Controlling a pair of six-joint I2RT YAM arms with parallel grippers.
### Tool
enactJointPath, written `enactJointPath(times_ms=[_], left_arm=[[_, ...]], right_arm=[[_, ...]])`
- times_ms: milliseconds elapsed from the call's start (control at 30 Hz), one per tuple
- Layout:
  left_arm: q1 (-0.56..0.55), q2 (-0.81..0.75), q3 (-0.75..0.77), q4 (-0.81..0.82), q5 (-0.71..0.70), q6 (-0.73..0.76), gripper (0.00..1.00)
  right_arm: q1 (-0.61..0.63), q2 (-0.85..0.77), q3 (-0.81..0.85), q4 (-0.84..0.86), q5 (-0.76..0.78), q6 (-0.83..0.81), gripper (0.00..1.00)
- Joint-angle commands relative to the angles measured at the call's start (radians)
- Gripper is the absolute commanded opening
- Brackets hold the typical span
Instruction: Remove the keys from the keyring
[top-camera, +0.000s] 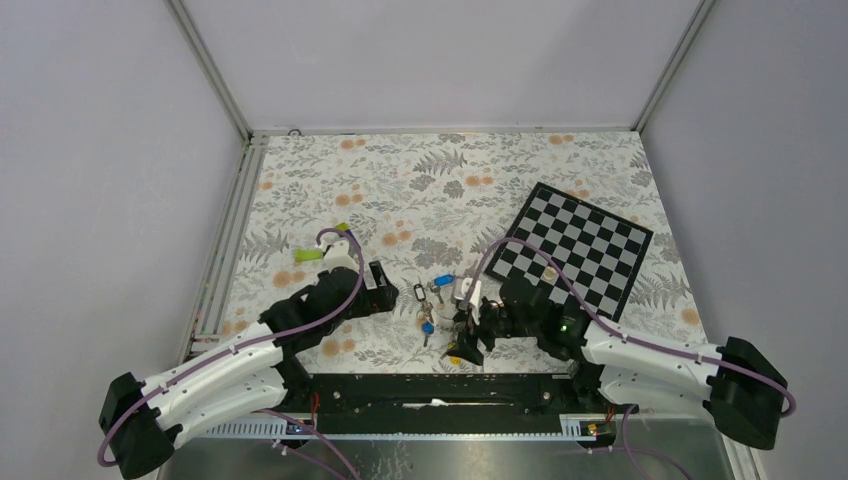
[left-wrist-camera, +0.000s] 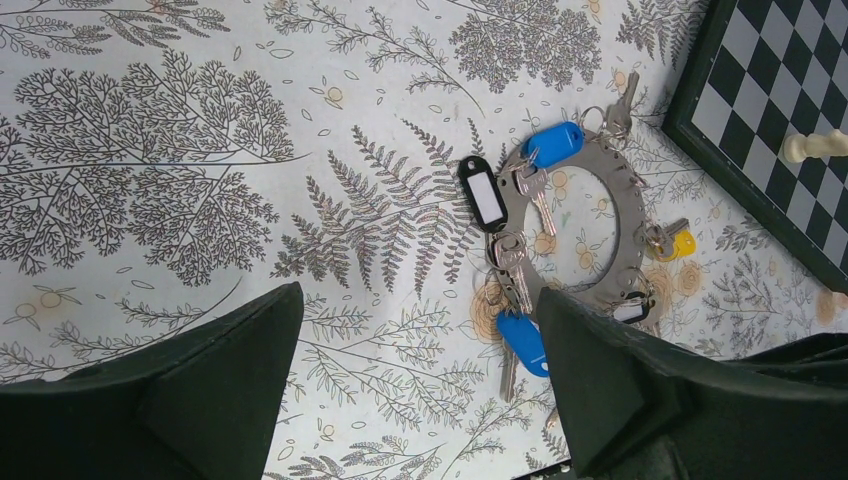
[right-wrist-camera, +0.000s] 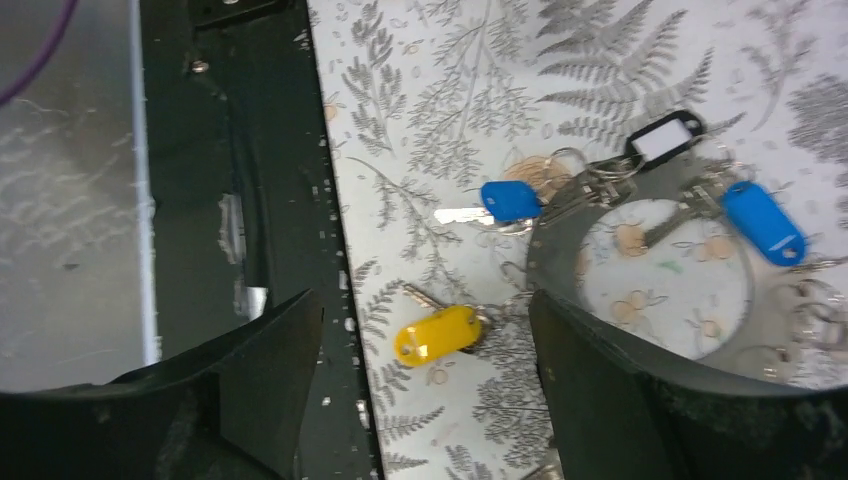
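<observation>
Robot lab test cell, plain grey walls (top-camera: 100, 150), aluminium frame (top-camera: 210, 70), floral tabletop (top-camera: 400, 180)

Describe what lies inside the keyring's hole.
Floral tablecloth shows through the keyring, with a silver key poking in. From the right wrist, a finger covers the hole's lower edge.

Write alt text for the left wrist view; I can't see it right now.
A flat grey keyring lies on the fern-print table, keys with blue, black and yellow tags clipped around its rim. The left gripper's open dark fingers fill the bottom edge; a chessboard corner shows upper right.
</observation>
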Motion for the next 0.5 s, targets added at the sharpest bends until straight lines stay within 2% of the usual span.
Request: enactJointPath(times_ms=[0,167,267,367,467], left_arm=[[0.005,-0.003,0.017,0.025,-0.016,-0.011,0.95],[0.005,-0.005,0.004,0.033,-0.001,-0.018,0.95],[0.005,-0.006,0.003,0.032,0.003,-0.016,0.95],[0.005,-0.009,0.003,0.028,0.006,-0.011,0.95],[0.005,-0.012,0.002,0.021,0.008,-0.009,0.95]], right_arm=[[0.000,-0.050,-0.004,0.164,0.103,-0.110,0.83],[0.001,0.080,0.222,-0.161,0.404,0.178,0.72],[0.001,0.146,0.286,-0.287,0.403,0.297,0.65],[0.015,0.186,0.296,-0.309,0.368,0.413,0.61],[0.072,0.220,0.305,-0.340,0.437,0.496,0.60]])
